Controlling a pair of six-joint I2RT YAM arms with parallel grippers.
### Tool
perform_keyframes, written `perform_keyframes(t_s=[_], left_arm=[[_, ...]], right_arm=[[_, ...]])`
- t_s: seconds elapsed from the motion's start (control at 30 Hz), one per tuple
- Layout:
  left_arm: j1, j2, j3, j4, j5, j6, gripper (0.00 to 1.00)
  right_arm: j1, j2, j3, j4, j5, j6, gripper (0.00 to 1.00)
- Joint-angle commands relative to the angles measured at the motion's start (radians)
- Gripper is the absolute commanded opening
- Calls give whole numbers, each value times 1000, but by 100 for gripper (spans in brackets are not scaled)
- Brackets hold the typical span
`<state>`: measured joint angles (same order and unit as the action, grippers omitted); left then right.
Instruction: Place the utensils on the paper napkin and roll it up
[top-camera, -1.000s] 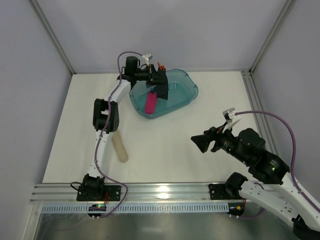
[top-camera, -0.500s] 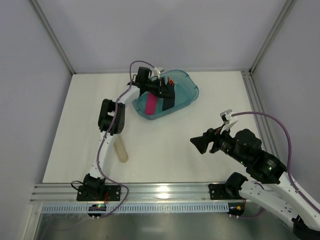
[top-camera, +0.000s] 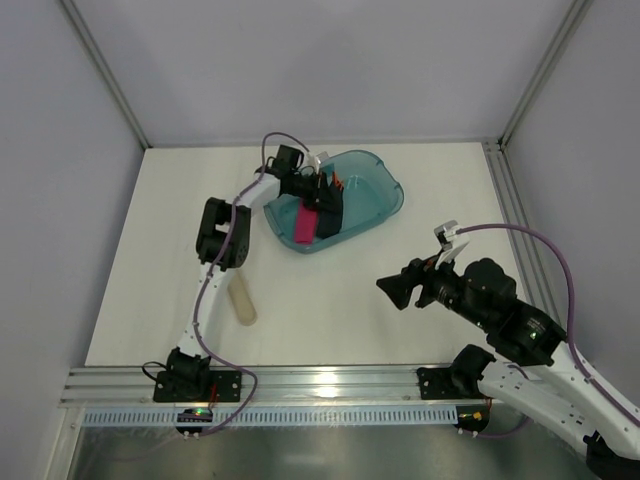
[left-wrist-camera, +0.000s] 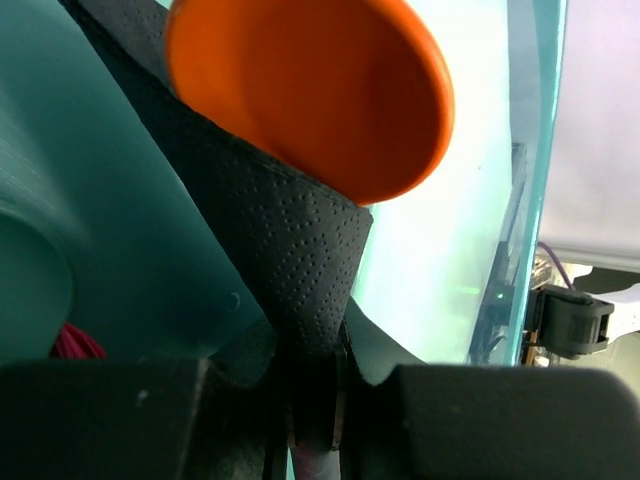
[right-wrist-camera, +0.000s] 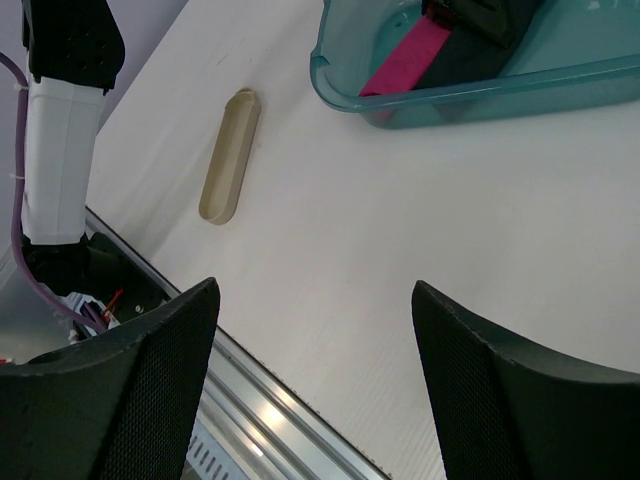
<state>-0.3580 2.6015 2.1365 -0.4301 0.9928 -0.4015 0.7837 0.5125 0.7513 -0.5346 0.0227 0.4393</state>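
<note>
As napkin (top-camera: 329, 219) hangs inside teal tub (top-camera: 385, 196), pink bar (top-camera: 305, 224) alongside

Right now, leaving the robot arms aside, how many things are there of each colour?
Teal: 1, the tub
Pink: 1, the flat bar
Black: 1, the napkin
Beige: 1, the open tray
Orange: 1, a spoon; I cannot tell whether more orange pieces lie behind it
Total: 5 that can be told apart

Orange utensil (left-wrist-camera: 310, 90) fills twelve o'clock, its rounded end lying against the black napkin (left-wrist-camera: 270, 250). At six, the left tool (left-wrist-camera: 315, 400) pinches that napkin. Teal tub (left-wrist-camera: 535, 150) wall runs down three o'clock.
</note>
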Motion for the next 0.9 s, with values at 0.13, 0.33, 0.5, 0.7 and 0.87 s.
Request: perform_keyframes(t_s=[0.13, 0.33, 0.5, 0.7, 0.87], left_arm=[[-21, -15, 56, -78, -13, 63, 11], [-39, -1, 60, -38, 10, 30, 23], [-44, 5, 69, -53, -14, 29, 40], [-45, 9, 82, -82, -34, 43, 46], [-45, -7, 83, -121, -83, 73, 51]], right_arm=[[0, 21, -10, 62, -7, -25, 78], [0, 20, -20, 67, -9, -30, 79], [0, 11, -23, 65, -1, -33, 79], [0, -2, -21, 61, 2, -36, 79], [0, -11, -23, 59, 6, -34, 79]])
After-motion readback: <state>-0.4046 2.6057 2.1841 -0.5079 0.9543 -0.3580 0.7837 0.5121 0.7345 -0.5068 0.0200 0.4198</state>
